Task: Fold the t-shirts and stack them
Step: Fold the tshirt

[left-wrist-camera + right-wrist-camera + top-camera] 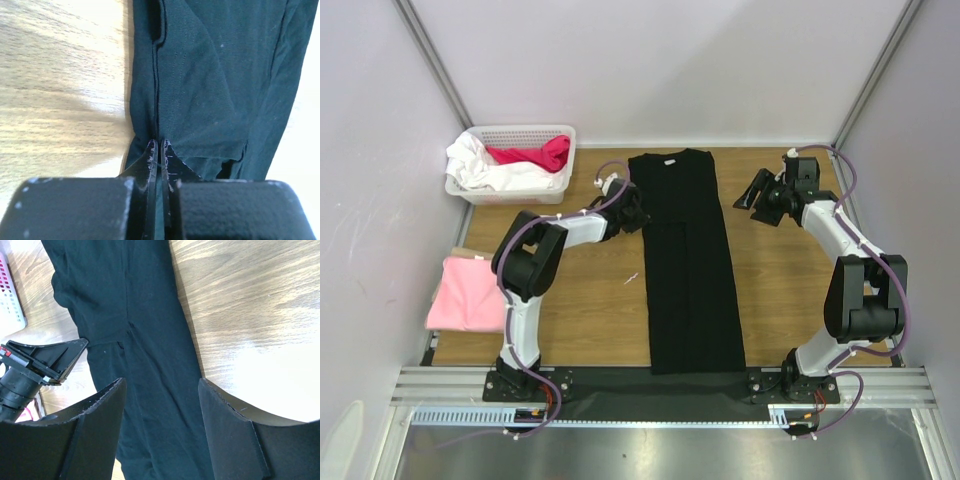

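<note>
My left gripper (159, 144) clamps the strip-folded black cloth t-shirt (687, 260), my right gripper (161, 390) gapes empty; cross-folds and stacking with the pink cloth t-shirt (470, 295) seemingly remain.

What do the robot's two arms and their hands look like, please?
The left arm and right arm have white links, chunky black joint housings and looped purplish-grey cables. The left hand has black wedge fingers with scuffed tips. The right hand has broad black fingers.

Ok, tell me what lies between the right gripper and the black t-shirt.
Only bare table separates the right gripper from the black t-shirt, per the top view.
</note>
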Controlling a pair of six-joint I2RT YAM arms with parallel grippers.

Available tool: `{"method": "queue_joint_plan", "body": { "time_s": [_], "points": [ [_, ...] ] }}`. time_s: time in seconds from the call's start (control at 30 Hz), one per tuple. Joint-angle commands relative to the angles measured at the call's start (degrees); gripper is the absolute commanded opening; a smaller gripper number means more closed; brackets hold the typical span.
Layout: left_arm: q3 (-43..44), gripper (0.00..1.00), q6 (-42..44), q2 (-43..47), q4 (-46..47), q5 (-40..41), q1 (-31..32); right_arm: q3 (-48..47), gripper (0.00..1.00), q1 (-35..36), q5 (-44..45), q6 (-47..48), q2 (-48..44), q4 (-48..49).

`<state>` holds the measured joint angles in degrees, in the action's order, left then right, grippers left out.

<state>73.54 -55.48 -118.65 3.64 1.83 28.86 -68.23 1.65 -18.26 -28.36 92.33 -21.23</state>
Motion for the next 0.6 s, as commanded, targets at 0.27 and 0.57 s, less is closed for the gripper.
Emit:
{"method": "queue_joint_plan", "body": {
  "time_s": [0.27,0.57],
  "points": [
    [2.22,0.61,9.23,10.80,-5.03,2.39,0.49,-1.29,0.69,0.46,-3.00,3.31,-0.31,-0.83],
    [-0.85,0.76,20.41,23.28,-7.95,-4.08,0.93,2.21,0.73,3.71,-6.00,5.60,-3.48,2.07]
  ]
}}
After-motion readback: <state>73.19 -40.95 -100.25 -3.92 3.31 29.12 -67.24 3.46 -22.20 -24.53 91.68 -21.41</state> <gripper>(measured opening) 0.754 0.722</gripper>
